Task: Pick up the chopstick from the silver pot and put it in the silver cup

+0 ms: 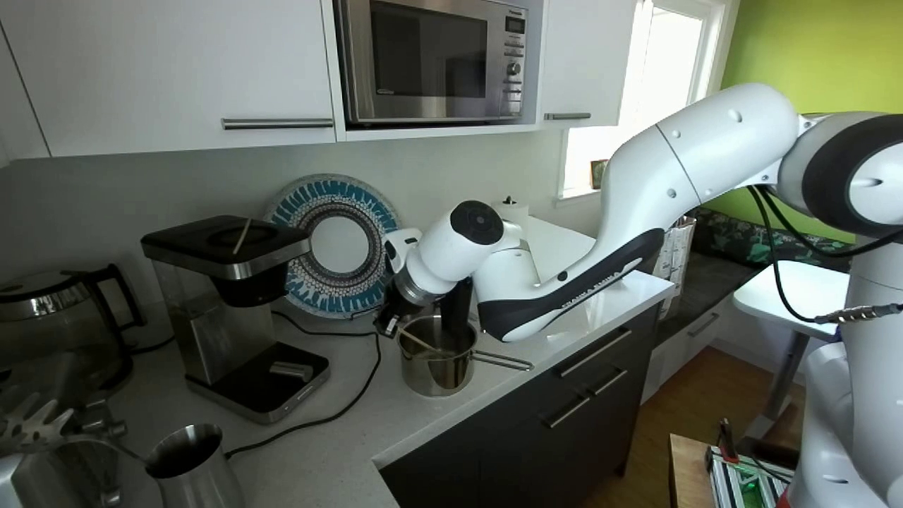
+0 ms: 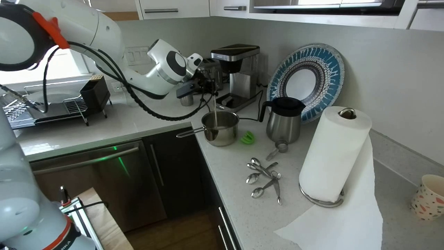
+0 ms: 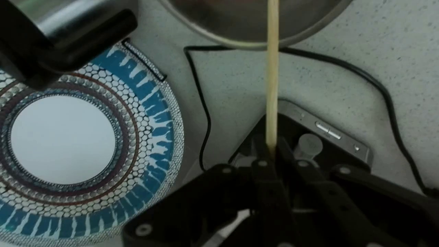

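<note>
The chopstick (image 1: 421, 341) is a thin pale stick. Its upper end is between my gripper's fingers and its lower end is inside the silver pot, as an exterior view (image 2: 215, 111) and the wrist view (image 3: 272, 79) show. The silver pot (image 1: 437, 381) stands on the counter near its edge; it also shows in an exterior view (image 2: 227, 136) and the wrist view (image 3: 240, 44). My gripper (image 3: 271, 147) is shut on the chopstick, above and beside the pot (image 1: 389, 328). The silver cup (image 1: 197, 469) stands on the counter, partly cut off; it also shows beyond the gripper (image 2: 186, 100).
A coffee maker (image 1: 233, 268) stands beside the pot with another thin stick (image 1: 242, 236) on top. A patterned round plate (image 1: 282, 282) leans on the wall. A steel kettle (image 2: 283, 121), spoons (image 2: 263, 173) and a paper towel roll (image 2: 334, 156) stand or lie nearby. A cord crosses the counter.
</note>
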`<control>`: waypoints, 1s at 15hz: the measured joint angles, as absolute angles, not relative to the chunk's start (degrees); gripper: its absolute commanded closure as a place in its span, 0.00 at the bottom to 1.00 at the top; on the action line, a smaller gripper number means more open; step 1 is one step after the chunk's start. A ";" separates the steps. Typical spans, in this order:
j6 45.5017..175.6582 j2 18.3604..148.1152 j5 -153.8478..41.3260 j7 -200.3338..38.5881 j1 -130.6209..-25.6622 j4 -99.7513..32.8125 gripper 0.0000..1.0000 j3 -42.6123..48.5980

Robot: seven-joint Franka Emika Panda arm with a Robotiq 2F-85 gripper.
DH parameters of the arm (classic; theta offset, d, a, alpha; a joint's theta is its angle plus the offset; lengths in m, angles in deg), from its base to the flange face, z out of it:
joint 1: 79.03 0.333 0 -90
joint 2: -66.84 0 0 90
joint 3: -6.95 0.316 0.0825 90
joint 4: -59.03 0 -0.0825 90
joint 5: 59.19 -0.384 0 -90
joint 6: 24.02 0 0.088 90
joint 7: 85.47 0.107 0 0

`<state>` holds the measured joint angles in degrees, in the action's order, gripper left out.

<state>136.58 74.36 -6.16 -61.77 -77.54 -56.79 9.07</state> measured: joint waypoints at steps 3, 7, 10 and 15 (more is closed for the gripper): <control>136.57 71.57 -2.24 -60.22 -77.54 -55.49 0.98 8.53; 140.35 67.89 7.03 -50.31 -77.68 -53.34 0.98 7.63; 148.52 65.55 11.33 -43.41 -77.81 -51.83 0.98 7.27; 165.47 65.41 15.48 -37.96 -78.02 -48.16 0.92 7.09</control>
<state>165.47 65.41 15.48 -37.96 -78.02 -48.16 7.09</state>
